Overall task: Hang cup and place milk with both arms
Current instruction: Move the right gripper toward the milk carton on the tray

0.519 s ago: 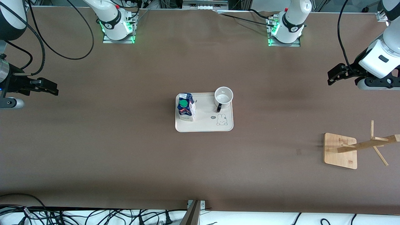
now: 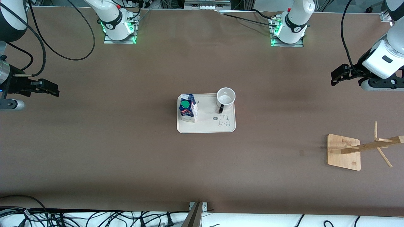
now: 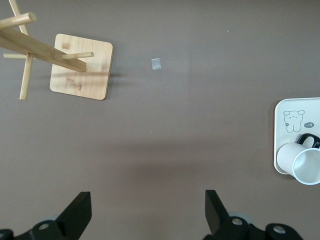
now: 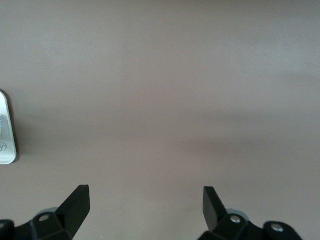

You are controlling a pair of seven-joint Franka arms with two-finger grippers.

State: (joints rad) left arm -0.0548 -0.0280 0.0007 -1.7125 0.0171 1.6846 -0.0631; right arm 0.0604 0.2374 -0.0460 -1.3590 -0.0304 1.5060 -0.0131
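Brown matting covered the table [image 2: 126, 151], the largest thing in sight. Both arms hung over its ends, well apart from the tray. The left arm [image 2: 383, 58] reached in over the left arm's end of the table, its gripper [image 2: 335, 77] pointing straight down; in the left wrist view the left gripper [image 3: 147, 212] had its fingers [image 3: 80, 210] spread wide, holding and touching nothing. The right arm [image 2: 9, 19] did the same over the right arm's end, its gripper [image 2: 53, 90] likewise aimed nearly straight down — the right wrist view showed the right gripper [image 4: 145, 207] with fingers [image 4: 77, 205] wide apart over bare matting, empty.

A wooden cup rack [image 2: 363, 149] stood near the left arm's end, nearer the front camera than the left gripper. At the table's middle lay a cream tray [image 2: 205, 127] with a rabbit drawing. On it the milk [image 2: 188, 107] stood upright toward the right arm's end, green cap up, and the cup [image 2: 225, 97] sat upright toward the left arm's end, its black handle turned toward the front camera — neither touched by a gripper.
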